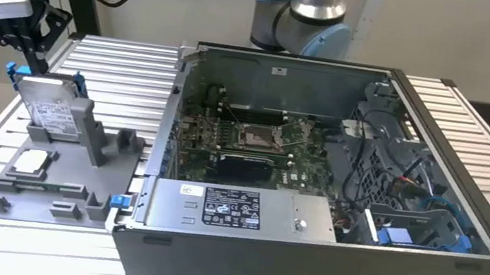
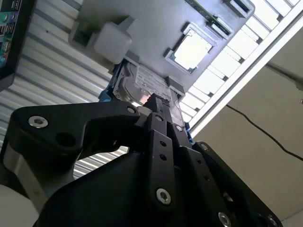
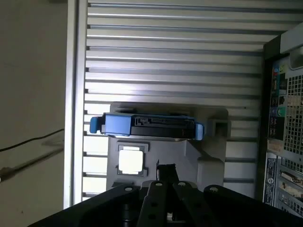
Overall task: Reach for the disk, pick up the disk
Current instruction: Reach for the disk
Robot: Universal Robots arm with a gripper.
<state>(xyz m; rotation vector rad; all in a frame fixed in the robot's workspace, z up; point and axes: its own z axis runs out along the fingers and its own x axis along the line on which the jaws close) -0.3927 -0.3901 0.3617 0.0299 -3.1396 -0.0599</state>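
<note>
Disk [image 1: 45, 107] standing on edge in a grey holder [image 1: 81, 158] on the slatted table [image 1: 112, 63], at the exterior view's left, leaning back a little, showing its white label, with its blue frame wrapping the rim. Sitting beside an open computer case [image 1: 319, 154] that is taking up the exterior view's middle and right. Sharing the holder with a small square chip [image 1: 30, 161], lying flat near the labelled face. Reaching across from the arm's base [image 1: 309, 11] behind the case, the wrist hanging high at the exterior view's left, pointing downward and slanting slightly toward the exterior view's right. Gripper [image 1: 35, 60] hovering just over the disk's upper edge, near the blue corner; touching or not, cannot tell. Fingertips lying drawn together, gripping nothing. Looking down along the gripper [image 3: 165, 168] in the first wrist view, seeing the disk [image 3: 147, 126] edge-on, blue at both ends, and the chip [image 3: 130, 160] beside it. Looking past the gripper [image 2: 154, 100] in the second wrist view, catching the disk [image 2: 142, 80] and the chip [image 2: 191, 47] beyond.
</note>
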